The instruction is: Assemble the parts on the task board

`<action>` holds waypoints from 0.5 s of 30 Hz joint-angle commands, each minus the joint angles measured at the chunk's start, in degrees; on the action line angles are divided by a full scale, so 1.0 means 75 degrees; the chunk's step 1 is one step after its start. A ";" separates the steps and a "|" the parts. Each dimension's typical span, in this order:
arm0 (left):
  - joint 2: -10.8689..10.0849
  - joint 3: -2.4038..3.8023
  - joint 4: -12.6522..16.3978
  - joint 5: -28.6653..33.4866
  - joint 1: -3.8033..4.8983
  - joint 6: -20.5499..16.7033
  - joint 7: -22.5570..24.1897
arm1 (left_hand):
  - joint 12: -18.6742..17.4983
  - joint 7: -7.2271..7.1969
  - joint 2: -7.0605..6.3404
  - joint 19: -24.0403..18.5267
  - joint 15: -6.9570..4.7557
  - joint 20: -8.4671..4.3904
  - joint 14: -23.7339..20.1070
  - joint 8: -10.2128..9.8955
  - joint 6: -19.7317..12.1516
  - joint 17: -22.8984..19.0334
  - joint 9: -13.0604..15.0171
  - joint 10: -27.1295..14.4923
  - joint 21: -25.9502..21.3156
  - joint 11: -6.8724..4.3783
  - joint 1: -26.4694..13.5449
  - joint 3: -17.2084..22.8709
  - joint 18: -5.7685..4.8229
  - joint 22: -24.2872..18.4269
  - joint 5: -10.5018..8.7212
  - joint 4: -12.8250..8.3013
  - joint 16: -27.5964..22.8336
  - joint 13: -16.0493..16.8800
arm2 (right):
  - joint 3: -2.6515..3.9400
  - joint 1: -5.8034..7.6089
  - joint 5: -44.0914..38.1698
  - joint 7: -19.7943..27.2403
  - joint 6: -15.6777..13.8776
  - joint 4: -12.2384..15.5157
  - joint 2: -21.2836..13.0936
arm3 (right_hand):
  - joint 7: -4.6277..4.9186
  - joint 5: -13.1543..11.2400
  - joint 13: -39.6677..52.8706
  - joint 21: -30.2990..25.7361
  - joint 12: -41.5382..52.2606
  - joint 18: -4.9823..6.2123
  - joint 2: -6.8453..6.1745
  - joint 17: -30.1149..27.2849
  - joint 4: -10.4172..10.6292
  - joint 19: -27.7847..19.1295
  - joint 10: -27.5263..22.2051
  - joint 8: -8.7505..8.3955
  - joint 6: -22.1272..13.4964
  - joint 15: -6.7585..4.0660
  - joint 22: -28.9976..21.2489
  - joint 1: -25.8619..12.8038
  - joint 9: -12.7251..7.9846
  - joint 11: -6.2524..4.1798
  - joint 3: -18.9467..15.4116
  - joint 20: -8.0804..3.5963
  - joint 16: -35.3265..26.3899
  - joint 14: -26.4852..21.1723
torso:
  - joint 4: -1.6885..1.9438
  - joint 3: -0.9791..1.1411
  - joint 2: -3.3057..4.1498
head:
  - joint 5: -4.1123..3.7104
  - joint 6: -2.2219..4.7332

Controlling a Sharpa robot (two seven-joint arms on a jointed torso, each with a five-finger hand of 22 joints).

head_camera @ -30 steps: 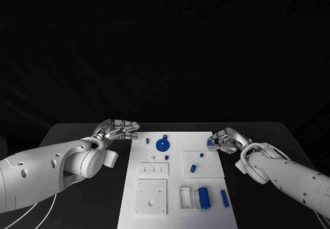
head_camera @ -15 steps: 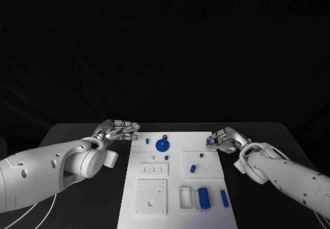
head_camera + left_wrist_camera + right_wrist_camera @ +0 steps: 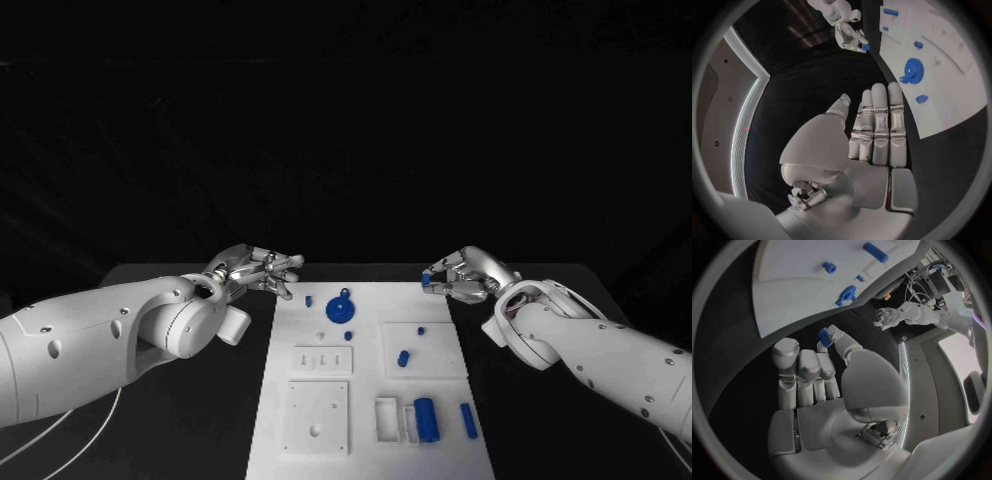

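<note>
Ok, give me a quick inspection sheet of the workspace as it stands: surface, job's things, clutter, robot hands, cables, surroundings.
Surface: black table, bare beside the board.
Job's things: white task board in the middle; blue round part, blue cylinder and blue bar lie on it, with smaller blue pieces.
Clutter: nothing seen.
Robot hands: left robot hand off the board's far left corner, fingers apart, holding nothing; right robot hand at the far right corner, pinching a small blue part.
Cables: white cable under the left arm.
Surroundings: dark backdrop behind the table.
</note>
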 commanded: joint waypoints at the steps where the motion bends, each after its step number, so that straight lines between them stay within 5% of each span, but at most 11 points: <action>1: 0.0176 0.0005 -0.0162 -0.0315 0.0105 0.1006 -0.0835 | 0.0258 -0.0112 -0.0018 -0.0085 -0.0091 -0.0073 -0.0012 0.0006 0.0265 0.0251 0.0226 0.0327 0.0412 -0.0095 -0.0164 -0.0082 -0.0109 0.0340 0.0045 -0.0030 0.0509 0.0154 | -0.0002 0.0072 -0.0433 -0.0397 0.0135 0.0163 0.0106 | 0.0011 -0.0004 0.0015 0.0067 0.0043 -0.0046 0.0003 0.0008 0.0010 0.0435 0.0028 0.0049 0.0037 -0.0031 0.0710 -0.0035 0.0011 -0.0032 0.0039 -0.0044 0.0048 0.0006 | 0.0021 -0.0064 -0.0102 | 0.0073 -0.0032; 2: 0.0235 0.0005 -0.0222 -0.0365 0.0136 0.1078 -0.0897 | 0.0373 -0.0175 -0.0064 -0.0147 -0.0115 -0.0102 -0.0054 0.0046 0.0419 0.0340 0.0382 0.0336 0.0550 -0.0129 -0.0170 -0.0115 -0.0122 0.0464 0.0180 -0.0080 0.0685 0.0233 | -0.0002 0.0088 -0.0496 -0.0479 0.0207 0.0202 0.0150 | 0.0011 -0.0004 0.0015 0.0067 0.0043 -0.0046 0.0003 0.0008 0.0010 0.0435 0.0028 0.0049 0.0037 -0.0031 0.0710 -0.0035 0.0011 -0.0032 0.0039 -0.0044 0.0048 0.0006 | 0.0029 -0.0072 -0.0114 | 0.0105 -0.0023; 4: 0.0352 0.0006 -0.0339 -0.0463 0.0188 0.1186 -0.1003 | 0.0517 -0.0309 -0.0169 -0.0309 -0.0157 -0.0146 -0.0180 0.0120 0.0643 0.0507 0.0833 0.0329 0.0788 -0.0190 -0.0245 -0.0143 -0.0149 0.0700 0.1129 -0.0157 0.0985 0.0354 | -0.0003 0.0111 -0.0625 -0.0649 0.0365 0.0278 0.0242 | 0.0009 -0.0061 0.0015 0.0037 0.0036 -0.0039 0.0005 0.0011 0.0039 0.0433 0.0023 0.0047 0.0030 -0.0031 0.0700 -0.0060 0.0010 -0.0035 0.0064 -0.0045 0.0042 0.0006 | 0.0038 -0.0074 -0.0129 | 0.0184 -0.0032; 6: 0.0461 0.0007 -0.0442 -0.0631 0.0222 0.1265 -0.1105 | 0.0698 -0.0380 -0.0260 -0.0422 -0.0190 -0.0179 -0.0257 0.0174 0.0725 0.0647 0.1328 0.0326 0.0986 -0.0243 -0.0396 -0.0159 -0.0162 0.0899 0.1443 -0.0179 0.1224 0.0499 | -0.0005 0.0123 -0.0751 -0.0794 0.0486 0.0348 0.0330 | 0.0010 -0.0094 0.0013 0.0031 0.0026 -0.0034 0.0003 0.0007 0.0049 0.0431 0.0015 0.0047 0.0016 -0.0032 0.0698 -0.0062 0.0008 -0.0037 0.0072 -0.0045 0.0035 0.0005 | 0.0050 -0.0078 -0.0144 | 0.0207 -0.0059; 10: 0.0642 0.0009 -0.0591 -0.1070 0.0258 0.1349 -0.1332 | 0.0955 -0.0429 -0.0402 -0.0625 -0.0214 -0.0202 -0.0373 0.0191 0.0657 0.0811 0.2414 0.0296 0.1279 -0.0277 -0.0744 -0.0076 -0.0166 0.1231 0.1297 0.0025 0.1548 0.0791 | -0.0010 0.0135 -0.0915 -0.1008 0.0607 0.0459 0.0487 | 0.0012 -0.0101 0.0012 0.0026 0.0020 -0.0029 -0.0017 0.0008 0.0060 0.0432 0.0012 0.0049 0.0020 -0.0030 0.0695 -0.0053 0.0011 -0.0036 0.0109 -0.0042 0.0029 0.0006 | 0.0063 -0.0087 -0.0161 | 0.0172 -0.0098; 12: 0.0781 0.0009 -0.0674 -0.1338 0.0279 0.1313 -0.1520 | 0.1157 -0.0394 -0.0697 -0.0758 -0.0231 -0.0222 -0.0449 0.0057 0.0537 0.0891 0.3750 0.0208 0.1550 -0.0320 -0.0890 0.0270 -0.0137 0.1584 0.1156 0.0481 0.1860 0.1157 | -0.0013 0.0139 -0.1045 -0.1166 0.0607 0.0538 0.0611 | 0.0014 -0.0046 0.0016 0.0025 0.0020 -0.0025 -0.0032 0.0010 0.0076 0.0434 0.0014 0.0049 0.0016 -0.0030 0.0694 -0.0056 0.0013 -0.0035 0.0150 -0.0041 0.0022 0.0007 | 0.0066 -0.0097 -0.0163 | 0.0160 -0.0117; 14: 0.0850 0.0010 -0.0709 -0.1345 0.0287 0.1263 -0.1620 | 0.1212 -0.0451 -0.0786 -0.0774 -0.0246 -0.0220 -0.0436 0.0038 0.0576 0.0902 0.3888 0.0257 0.1572 -0.0309 -0.0908 0.0234 -0.0134 0.1625 0.1115 0.0503 0.1920 0.1218 | -0.0015 0.0140 -0.1117 -0.1235 0.0617 0.0577 0.0680 | 0.0014 0.0044 0.0018 0.0024 0.0021 -0.0024 -0.0021 0.0018 0.0074 0.0436 0.0015 0.0051 0.0026 -0.0031 0.0693 -0.0055 0.0019 -0.0038 0.0172 -0.0042 0.0028 0.0009 | 0.0066 -0.0100 -0.0160 | 0.0146 -0.0113; 15: 0.0898 0.0010 -0.0733 -0.1302 0.0291 0.1212 -0.1683 | 0.1287 -0.0475 -0.0796 -0.0764 -0.0270 -0.0234 -0.0415 0.0052 0.0616 0.0948 0.4013 0.0291 0.1623 -0.0328 -0.0867 0.0252 -0.0137 0.1676 0.1329 0.0495 0.2029 0.1284 | -0.0016 0.0141 -0.1155 -0.1282 0.0630 0.0603 0.0728 | 0.0011 0.0046 0.0017 0.0028 0.0016 -0.0022 -0.0028 0.0017 0.0063 0.0438 0.0014 0.0048 0.0032 -0.0034 0.0694 -0.0065 0.0027 -0.0046 0.0194 -0.0044 0.0025 0.0009 | 0.0063 -0.0097 -0.0158 | 0.0147 -0.0111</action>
